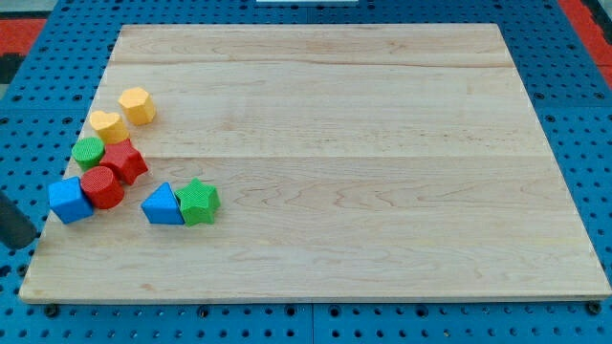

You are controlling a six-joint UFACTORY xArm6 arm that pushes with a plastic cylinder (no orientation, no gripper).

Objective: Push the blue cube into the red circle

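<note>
The arm carries a pincer, but only a dark rod-like part of it shows, so whether it is open or clenched cannot be made out. The rod enters at the view's left edge, just off the board's left edge near its bottom-left corner. The very end of my tip cannot be made out; the visible lower end of the rod lies just to the view's left of the blue cube and appears apart from it.

The blue plastic cube [70,199] sits on the light wooden board [382,143] close to its left edge, in the lower half. It rests flat with one corner turned toward the view's bottom. Its right side touches the red plastic cylinder [102,187], the round red block.

Above the red cylinder lies a red plastic star-shaped block [125,161], touching it. A green plastic cylinder [88,151] sits against the star's left side. Above these lies a yellow plastic heart-shaped block [107,125], and further toward the top edge a yellow plastic hexagonal block [138,105].

To the right of the red cylinder, and apart from it, a blue plastic triangular block [163,205] touches a green plastic star-shaped block [198,201].

All the blocks are grouped along the board's left side. The board rests on a blue perforated surface [574,96].
</note>
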